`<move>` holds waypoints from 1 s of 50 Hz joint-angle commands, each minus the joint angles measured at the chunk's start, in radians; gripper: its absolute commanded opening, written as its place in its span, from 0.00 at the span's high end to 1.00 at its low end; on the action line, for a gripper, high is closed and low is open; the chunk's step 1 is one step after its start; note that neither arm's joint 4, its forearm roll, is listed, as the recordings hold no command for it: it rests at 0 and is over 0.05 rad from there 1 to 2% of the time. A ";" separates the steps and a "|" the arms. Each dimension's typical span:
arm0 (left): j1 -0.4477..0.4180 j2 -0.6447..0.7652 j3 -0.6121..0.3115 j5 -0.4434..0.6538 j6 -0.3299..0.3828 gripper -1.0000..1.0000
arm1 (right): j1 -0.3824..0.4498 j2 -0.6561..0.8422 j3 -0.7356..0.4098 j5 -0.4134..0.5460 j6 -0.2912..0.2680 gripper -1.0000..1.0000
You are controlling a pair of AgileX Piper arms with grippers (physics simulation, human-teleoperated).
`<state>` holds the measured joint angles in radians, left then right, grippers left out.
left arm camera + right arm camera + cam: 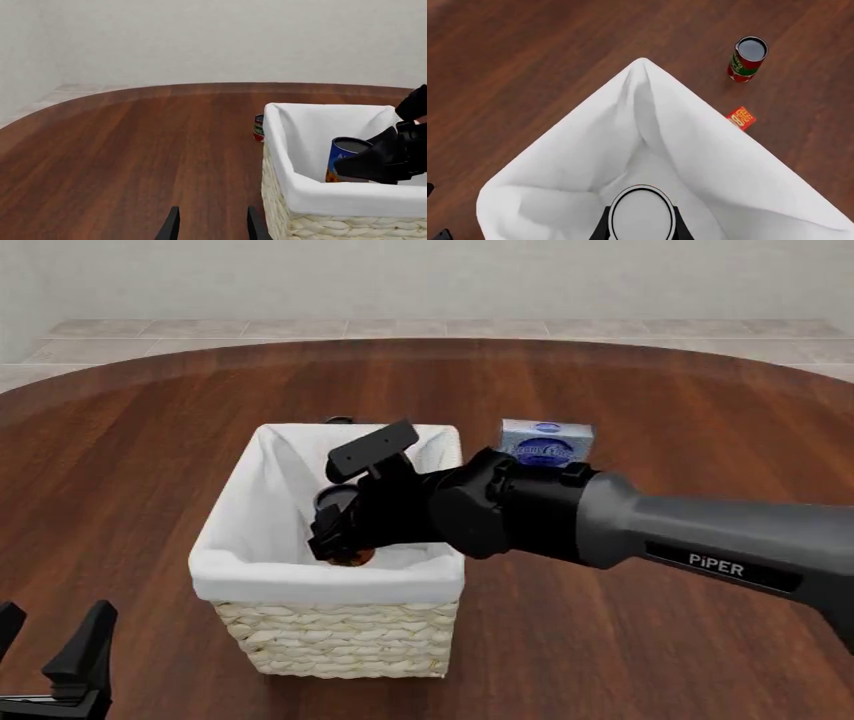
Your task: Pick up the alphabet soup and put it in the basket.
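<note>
The alphabet soup (343, 159), a small can with a blue label and an orange lower band, stands upright inside the basket (333, 200), held between the fingers of my right gripper (363, 166). The basket's rim hides the can's foot. From the front, the right arm reaches down into the white-lined wicker basket (320, 580), and the can's dark top rim shows between the right gripper's fingers, with an orange bit of the can (352, 558) below. The can's silver top (642, 212) fills the right gripper (642, 226). My left gripper (54, 660) is open, low beside the basket's near left corner.
A red and green can (747, 59) stands on the table just outside the basket's far side, also seen as the same can (259, 128). A small red-orange packet (741, 118) lies near it. A blue-and-white box (545, 445) sits behind the basket's right side.
</note>
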<state>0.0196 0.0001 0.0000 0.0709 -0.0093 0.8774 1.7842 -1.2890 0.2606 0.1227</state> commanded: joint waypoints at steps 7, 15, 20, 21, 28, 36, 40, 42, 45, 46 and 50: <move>0.001 0.000 0.000 0.002 -0.002 0.00 | -0.013 0.014 -0.014 -0.007 0.030 1.00; 0.001 0.000 0.000 0.002 -0.001 0.00 | -0.018 0.015 -0.013 -0.009 0.031 0.00; 0.001 0.000 0.000 0.001 0.000 0.00 | -0.016 0.015 -0.015 -0.008 0.031 0.00; 0.001 0.000 0.000 0.002 -0.001 0.00 | -0.017 0.014 -0.016 -0.007 0.033 0.00; 0.000 0.000 0.000 0.002 0.001 0.00 | -0.017 0.011 -0.015 -0.006 0.031 0.00; -0.001 0.000 0.000 0.002 0.001 0.00 | -0.019 0.008 -0.016 -0.007 0.027 0.00; 0.001 0.000 0.000 0.001 0.001 0.00 | -0.018 0.001 -0.018 -0.004 0.027 0.00; 0.001 0.000 0.000 0.001 0.000 0.00 | -0.018 -0.003 -0.020 -0.001 0.026 0.00; 0.001 0.000 0.000 0.002 0.001 0.00 | -0.018 -0.012 -0.023 0.004 0.025 0.00; 0.001 0.000 0.000 0.002 0.000 0.00 | -0.018 -0.015 -0.023 0.005 0.024 0.00; -0.001 0.000 0.000 0.001 0.000 0.00 | -0.015 -0.021 -0.022 0.005 0.022 0.00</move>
<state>0.0197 0.0001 -0.0001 0.0724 -0.0089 0.8604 1.7787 -1.3083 0.2605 0.1479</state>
